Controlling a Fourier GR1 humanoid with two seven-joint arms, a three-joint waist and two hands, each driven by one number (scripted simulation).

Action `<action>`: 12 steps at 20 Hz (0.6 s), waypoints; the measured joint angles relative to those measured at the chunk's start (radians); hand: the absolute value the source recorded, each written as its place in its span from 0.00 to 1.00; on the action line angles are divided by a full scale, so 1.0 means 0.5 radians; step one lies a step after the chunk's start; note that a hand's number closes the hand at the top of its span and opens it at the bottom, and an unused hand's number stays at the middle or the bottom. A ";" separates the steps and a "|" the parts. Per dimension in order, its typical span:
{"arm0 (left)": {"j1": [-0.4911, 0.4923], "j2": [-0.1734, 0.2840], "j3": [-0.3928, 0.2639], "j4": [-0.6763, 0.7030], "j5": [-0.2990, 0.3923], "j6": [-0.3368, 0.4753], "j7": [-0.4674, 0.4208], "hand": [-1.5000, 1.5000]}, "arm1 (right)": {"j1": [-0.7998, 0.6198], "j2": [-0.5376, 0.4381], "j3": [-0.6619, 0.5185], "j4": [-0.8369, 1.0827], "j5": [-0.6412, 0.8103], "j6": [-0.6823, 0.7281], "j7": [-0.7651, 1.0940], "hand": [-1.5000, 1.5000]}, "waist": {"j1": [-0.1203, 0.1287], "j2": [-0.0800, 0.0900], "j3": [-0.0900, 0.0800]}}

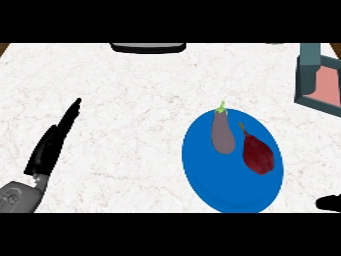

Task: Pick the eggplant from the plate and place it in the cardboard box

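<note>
Nothing is moving yet: the eggplant (222,131) is lying on the plate (202,175), left of the right hand (340,202), whose grip I cannot tell; left hand (52,142) is resting released.

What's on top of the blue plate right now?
On the round blue plate lie two things side by side: a greyish-purple eggplant with a green stem and a dark red pointed vegetable to its right. Whatever plate surface lies beneath them is covered.

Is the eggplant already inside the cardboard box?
No, the eggplant lies on the blue plate beside a dark red vegetable, apart from the box.
</note>
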 measured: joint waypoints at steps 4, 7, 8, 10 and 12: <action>-0.024 -0.028 0.025 0.058 -0.017 -0.038 -0.030 0.50 | -0.282 -0.054 0.132 -0.029 -0.073 0.079 0.419 0.00 | 0.010 0.000 0.001; -0.041 -0.069 0.045 0.120 -0.043 -0.057 -0.067 0.50 | -0.489 -0.042 0.231 0.048 -0.073 0.121 0.605 0.00 | 0.009 0.001 0.002; -0.034 -0.070 0.049 0.109 -0.045 -0.066 -0.066 0.50 | -0.550 -0.036 0.266 0.106 -0.070 0.138 0.638 0.00 | 0.015 0.001 0.002; -0.023 -0.084 0.048 0.094 -0.069 -0.064 -0.059 0.50 | -0.663 -0.020 0.333 0.201 -0.062 0.157 0.679 0.00 | 0.018 0.000 0.003; -0.024 -0.109 0.048 0.097 -0.096 -0.057 -0.058 0.50 | -0.770 0.015 0.397 0.302 -0.059 0.173 0.707 0.00 | 0.018 0.000 0.003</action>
